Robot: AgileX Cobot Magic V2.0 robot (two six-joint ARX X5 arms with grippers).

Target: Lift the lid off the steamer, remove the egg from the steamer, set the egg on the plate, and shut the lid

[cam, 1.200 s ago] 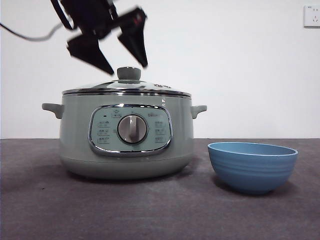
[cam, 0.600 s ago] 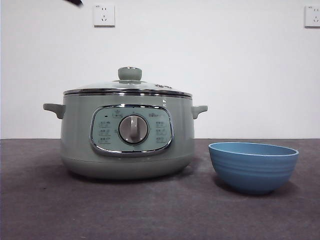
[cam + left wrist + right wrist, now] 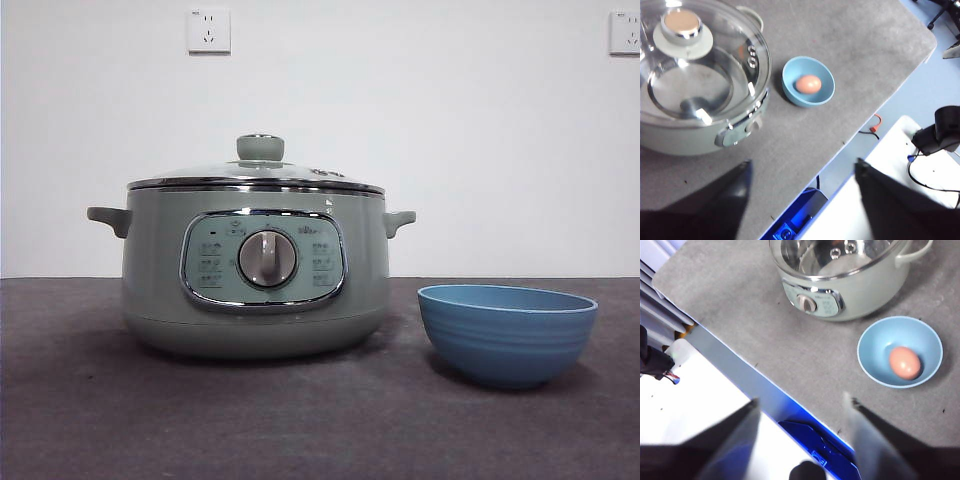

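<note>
Grey table [image 3: 300,420]; lidded sage steamer [image 3: 255,270]; egg [image 3: 808,84] in bowl [image 3: 506,333]; both fingers apart, empty.

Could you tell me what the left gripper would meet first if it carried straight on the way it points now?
Probably bare table, between the steamer and the table's edge; depth is unclear.

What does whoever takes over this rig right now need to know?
Left gripper: open, empty, raised above the table near the pot.
Right gripper: open, empty, raised over the table's front edge.
Round glass lid with the sage-green knob sits closed on the large pale sage-green electric steamer.
Brown egg lies in the round blue ceramic bowl, which stands beside the steamer, apart from it.
Done: the egg is out and in the bowl, the lid is on.
Left: nothing visible; neither gripper shows in the front view.
</note>
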